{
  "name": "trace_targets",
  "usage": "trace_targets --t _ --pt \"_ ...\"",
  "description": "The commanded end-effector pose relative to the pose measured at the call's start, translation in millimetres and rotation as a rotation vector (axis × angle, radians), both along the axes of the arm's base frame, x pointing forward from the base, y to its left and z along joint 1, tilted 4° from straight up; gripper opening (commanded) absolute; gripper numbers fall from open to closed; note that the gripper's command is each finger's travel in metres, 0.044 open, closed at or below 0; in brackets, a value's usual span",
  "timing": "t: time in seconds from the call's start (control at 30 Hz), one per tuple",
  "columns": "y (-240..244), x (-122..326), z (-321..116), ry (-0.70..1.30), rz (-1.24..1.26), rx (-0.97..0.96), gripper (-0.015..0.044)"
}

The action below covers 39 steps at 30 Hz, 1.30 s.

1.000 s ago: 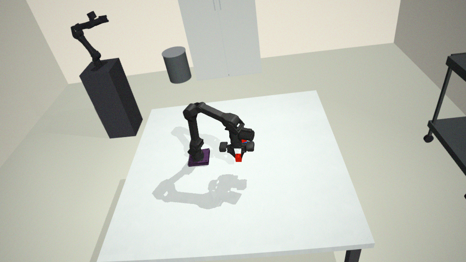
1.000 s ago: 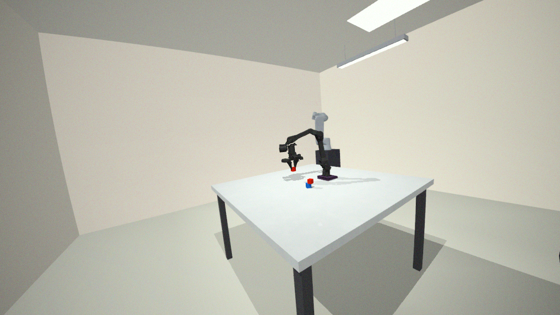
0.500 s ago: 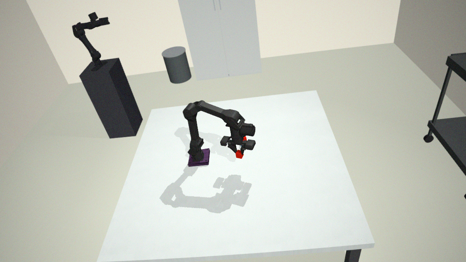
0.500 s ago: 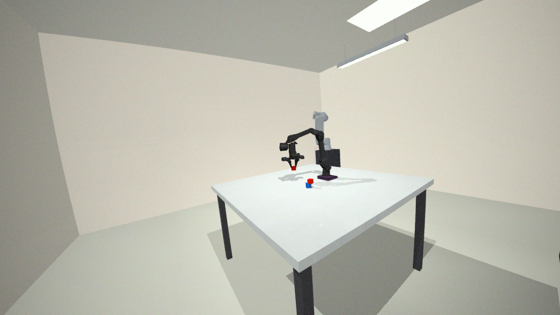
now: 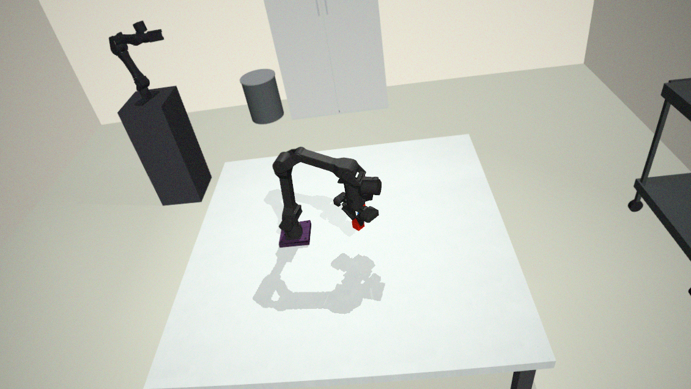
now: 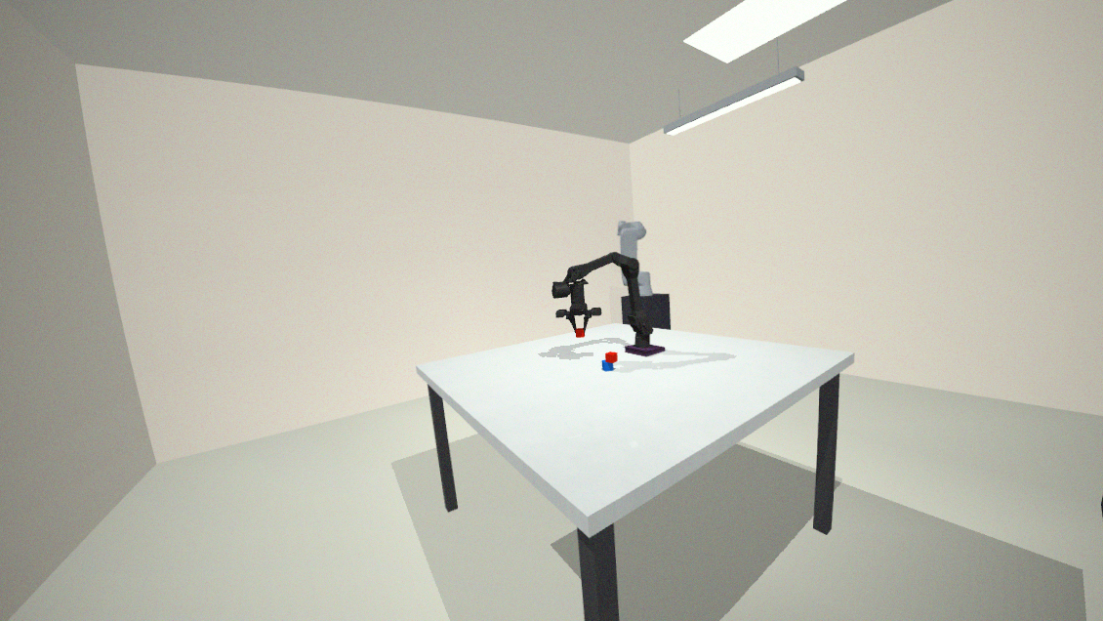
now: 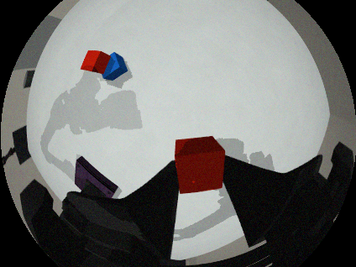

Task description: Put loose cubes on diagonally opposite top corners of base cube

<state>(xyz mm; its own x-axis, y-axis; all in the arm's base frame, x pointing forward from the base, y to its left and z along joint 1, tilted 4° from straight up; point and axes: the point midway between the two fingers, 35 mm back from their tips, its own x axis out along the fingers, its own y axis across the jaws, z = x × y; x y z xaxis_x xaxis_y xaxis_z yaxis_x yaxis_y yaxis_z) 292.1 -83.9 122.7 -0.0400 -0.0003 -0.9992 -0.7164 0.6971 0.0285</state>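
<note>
Black arm arched high, wrist bent downward, fingers (image 5: 357,222) (image 6: 579,331) clamped, raised above the tabletop.

Looks like a robotics lab: black arm (image 5: 316,158) (image 6: 599,264) mounted on a white surface (image 5: 411,290) (image 6: 540,416), another on a dark pedestal (image 5: 150,145), plus a wheeled cart (image 5: 654,145), tall cabinet (image 5: 333,57) and tube light (image 6: 733,103) overhead.

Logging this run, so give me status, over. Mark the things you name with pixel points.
Pincer (image 5: 358,219) (image 6: 579,332) (image 7: 198,163) shut on one red cube (image 5: 358,224) (image 6: 579,333) (image 7: 200,170), aloft. Second red cube (image 6: 611,356) (image 7: 95,61) on blue base cube (image 6: 607,365) (image 7: 115,67). No obstruction seen between.
</note>
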Motion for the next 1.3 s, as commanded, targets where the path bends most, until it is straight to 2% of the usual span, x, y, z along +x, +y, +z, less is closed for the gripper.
trace_targets --t 0.0,1.27 --pt "7.6 3.1 -0.5 -0.003 -0.093 0.001 0.0105" --pt "84.7 17.4 -4.3 0.003 -1.164 -0.033 0.0105"
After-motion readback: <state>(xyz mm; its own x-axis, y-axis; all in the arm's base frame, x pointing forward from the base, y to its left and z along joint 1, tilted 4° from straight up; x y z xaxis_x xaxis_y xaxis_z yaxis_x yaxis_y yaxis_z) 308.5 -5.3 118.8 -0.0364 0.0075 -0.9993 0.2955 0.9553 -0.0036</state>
